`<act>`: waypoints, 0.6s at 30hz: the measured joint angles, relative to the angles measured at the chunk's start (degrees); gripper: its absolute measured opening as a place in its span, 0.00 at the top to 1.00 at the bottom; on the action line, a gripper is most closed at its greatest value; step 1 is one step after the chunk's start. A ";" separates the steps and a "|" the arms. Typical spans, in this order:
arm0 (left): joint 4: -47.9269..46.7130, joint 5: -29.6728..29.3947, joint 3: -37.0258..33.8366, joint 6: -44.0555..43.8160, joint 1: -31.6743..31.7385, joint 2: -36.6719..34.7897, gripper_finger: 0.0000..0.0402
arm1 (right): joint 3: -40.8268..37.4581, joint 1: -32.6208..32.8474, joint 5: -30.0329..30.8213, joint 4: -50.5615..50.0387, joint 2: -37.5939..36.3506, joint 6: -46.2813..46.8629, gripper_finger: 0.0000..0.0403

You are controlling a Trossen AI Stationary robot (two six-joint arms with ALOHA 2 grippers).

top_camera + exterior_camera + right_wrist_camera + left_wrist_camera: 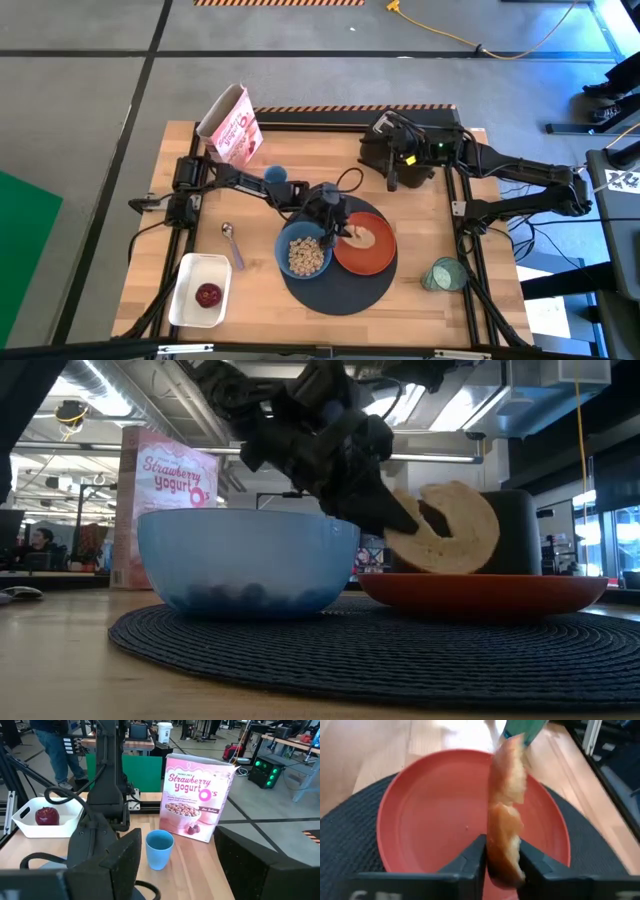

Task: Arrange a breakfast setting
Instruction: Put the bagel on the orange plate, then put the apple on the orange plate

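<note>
Low view, step in hand: bread (445, 528) held on edge over the orange plate (490, 593), lower rim at or just above the plate's surface, contact not clear; not yet laid flat.
Left gripper (502, 857): fingers clamped on the bread's lower end, slice upright between them above the plate's middle.
Next move, as judged: lower a little, tip the slice flat, part the fingers, lift straight up.
Near edge of the table: white tray (200, 292) with the dark red fruit (208, 294) at the near left corner; metal spoon (232, 243) just beyond it; pale green cup (443, 274) standing upright toward the near right corner.
Middle: dark round mat (335, 285) carrying the blue bowl (303, 253) of cereal and the plate, rims touching or nearly so.
Room to move: bowl close on the left of the gripper, so little slack that way; plate's right half bare; open wood between mat and cup.
Far side: small blue cup (276, 177) beside the left arm; cereal box (232, 128) at the far left corner; black toaster (400, 152) along the far edge.
Right gripper (393, 180): waits by the toaster, fingers apart, empty.
</note>
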 joint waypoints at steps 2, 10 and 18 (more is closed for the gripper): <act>-0.67 0.00 0.40 -0.49 -0.02 0.02 0.75 | 0.00 0.00 0.00 -0.47 0.00 -0.01 0.41; -6.18 -7.40 1.85 0.12 0.23 -1.75 0.51 | 0.00 -0.01 0.02 -1.01 0.00 -0.03 0.41; -23.89 -25.84 2.07 6.53 -0.61 -14.71 0.48 | -0.02 -0.02 4.77 -1.99 0.00 -0.11 0.41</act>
